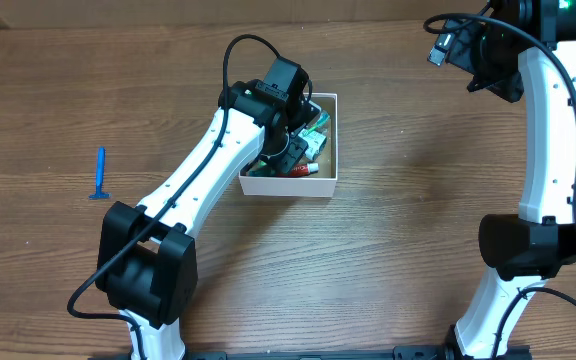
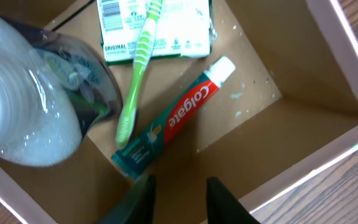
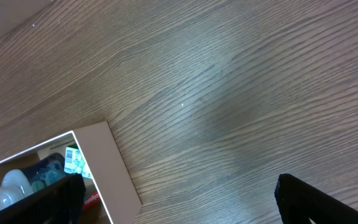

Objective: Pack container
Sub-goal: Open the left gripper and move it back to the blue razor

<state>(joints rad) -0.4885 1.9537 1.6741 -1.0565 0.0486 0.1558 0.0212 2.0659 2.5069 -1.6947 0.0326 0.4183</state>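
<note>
The container (image 1: 328,182) is a shallow white-walled box with a brown floor (image 2: 260,130), at the table's middle. In it lie a Colgate toothpaste tube (image 2: 173,121), a green toothbrush (image 2: 135,68), a green-and-white packet (image 2: 179,28) and a clear bottle with a white cap (image 2: 23,118). My left gripper (image 2: 179,202) hangs open and empty well above the box floor, next to the tube's lower end. My right gripper (image 3: 176,199) is wide open and empty, high at the back right (image 1: 478,60); the box corner (image 3: 114,168) shows in its view.
A blue razor (image 1: 99,175) lies on the wooden table at the far left. The left arm (image 1: 198,185) reaches over the box's left side and hides part of its contents.
</note>
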